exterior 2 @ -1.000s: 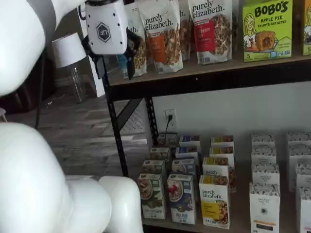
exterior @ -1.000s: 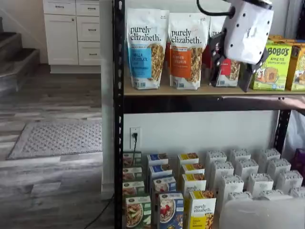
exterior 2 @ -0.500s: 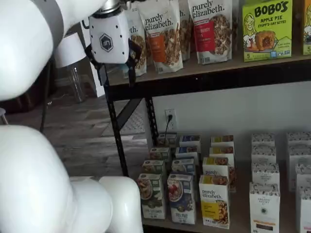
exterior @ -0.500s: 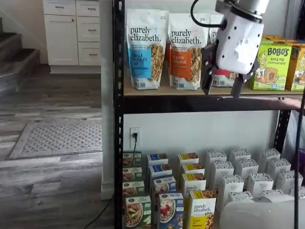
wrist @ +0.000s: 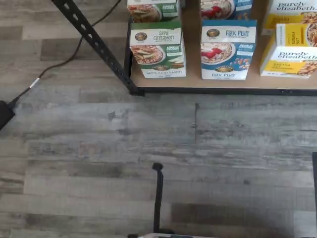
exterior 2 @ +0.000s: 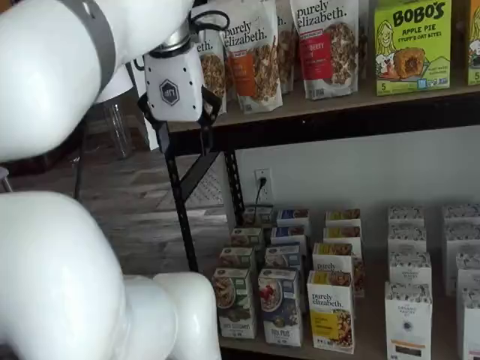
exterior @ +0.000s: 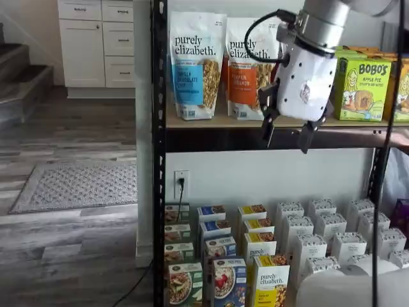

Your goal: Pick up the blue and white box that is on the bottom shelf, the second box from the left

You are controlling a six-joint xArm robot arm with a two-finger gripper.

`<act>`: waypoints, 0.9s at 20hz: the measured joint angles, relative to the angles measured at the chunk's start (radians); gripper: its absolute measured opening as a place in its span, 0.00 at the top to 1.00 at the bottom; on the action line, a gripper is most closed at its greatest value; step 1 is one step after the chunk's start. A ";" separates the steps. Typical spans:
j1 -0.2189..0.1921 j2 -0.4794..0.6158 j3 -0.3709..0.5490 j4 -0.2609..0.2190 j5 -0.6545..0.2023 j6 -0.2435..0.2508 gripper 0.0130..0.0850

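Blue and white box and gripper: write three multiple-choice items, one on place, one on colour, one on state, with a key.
1. The blue and white box stands directly between:
A. a green-fronted box and a yellow box
B. two white boxes
C. two pouches

2. The gripper has fingers coloured:
A. red
B. black
C. silver

3. The gripper is:
A. shut on a pouch
B. shut on a box
C. open and empty

Key: 1 A, its front-row neighbours; 2 B, dark fingers under a white body; 3 C, a clear gap shows between the fingers.
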State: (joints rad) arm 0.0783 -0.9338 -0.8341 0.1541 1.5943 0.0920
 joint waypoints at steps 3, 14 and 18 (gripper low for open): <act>0.021 0.002 0.041 -0.001 -0.042 0.015 0.00; 0.102 0.024 0.183 -0.003 -0.226 0.070 0.00; 0.139 0.048 0.216 -0.031 -0.276 0.105 0.00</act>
State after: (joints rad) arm 0.2170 -0.8860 -0.6183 0.1234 1.3184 0.1970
